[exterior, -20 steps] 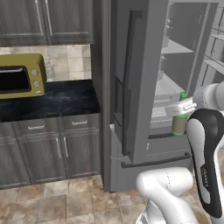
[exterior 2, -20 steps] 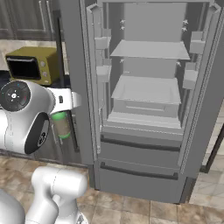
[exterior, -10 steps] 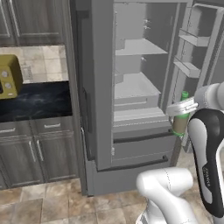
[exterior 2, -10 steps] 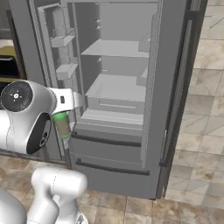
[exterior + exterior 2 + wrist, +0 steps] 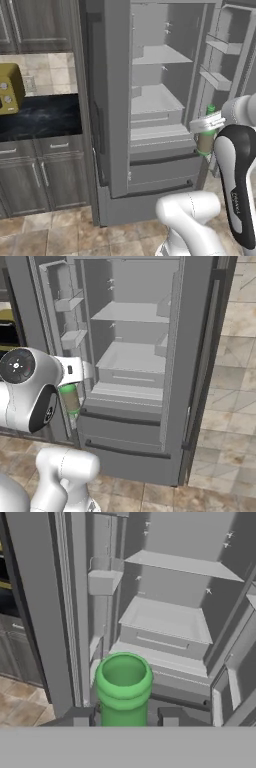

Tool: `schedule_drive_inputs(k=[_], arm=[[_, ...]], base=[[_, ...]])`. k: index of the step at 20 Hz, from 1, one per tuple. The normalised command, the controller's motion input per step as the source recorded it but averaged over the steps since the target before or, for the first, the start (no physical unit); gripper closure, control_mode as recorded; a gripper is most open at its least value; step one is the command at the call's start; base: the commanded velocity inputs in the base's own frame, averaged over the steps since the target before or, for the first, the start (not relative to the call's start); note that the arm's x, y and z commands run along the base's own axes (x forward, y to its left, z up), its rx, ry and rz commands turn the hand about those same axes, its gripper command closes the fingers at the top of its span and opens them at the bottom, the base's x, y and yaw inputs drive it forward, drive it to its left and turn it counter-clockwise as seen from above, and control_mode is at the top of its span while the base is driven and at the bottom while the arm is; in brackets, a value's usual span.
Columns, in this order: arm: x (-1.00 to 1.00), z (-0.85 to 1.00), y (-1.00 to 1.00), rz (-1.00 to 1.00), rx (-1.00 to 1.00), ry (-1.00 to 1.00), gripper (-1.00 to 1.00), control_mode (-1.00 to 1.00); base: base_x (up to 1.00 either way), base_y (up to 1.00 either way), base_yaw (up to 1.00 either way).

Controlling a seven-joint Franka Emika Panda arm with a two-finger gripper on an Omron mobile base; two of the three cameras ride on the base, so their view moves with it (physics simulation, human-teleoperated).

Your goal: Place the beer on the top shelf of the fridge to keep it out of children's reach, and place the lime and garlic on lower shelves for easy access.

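My gripper (image 5: 204,125) is shut on the beer (image 5: 205,139), a green bottle held upright by its upper part at my right side. From the other side the beer (image 5: 70,399) hangs below the gripper (image 5: 76,374), to the left of the open fridge (image 5: 199,356). In the hand view the open green mouth of the bottle stands between the fingertips (image 5: 80,719), facing the fridge interior. The top shelf (image 5: 159,55) and the lower shelves (image 5: 152,102) are bare, seen also as top shelf (image 5: 182,564) and lower shelf (image 5: 167,619). The lime and garlic are out of view.
Both fridge doors stand open; the left door (image 5: 112,100) juts toward me, and the right door carries bins (image 5: 220,46). A yellow microwave (image 5: 10,87) sits on a black counter (image 5: 42,115) over dark cabinets. Tiled floor (image 5: 225,406) lies right of the fridge.
The base has driven, so the whole scene has shifted: the fridge interior now sits more squarely ahead and the microwave has slid to the edge. The beer stays held in the gripper.
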Motion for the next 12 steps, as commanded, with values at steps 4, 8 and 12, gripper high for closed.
schedule_drive_inputs(k=[4,8,12], arm=[[0.00,0.00,0.00,0.00,0.00,0.00,1.00,1.00],[0.00,0.00,0.00,0.00,0.00,0.00,1.00,1.00],[0.00,0.00,0.00,0.00,0.00,0.00,1.00,1.00]], base=[[0.53,-0.04,0.00],[0.56,-0.08,0.00],[0.54,-0.09,0.00]])
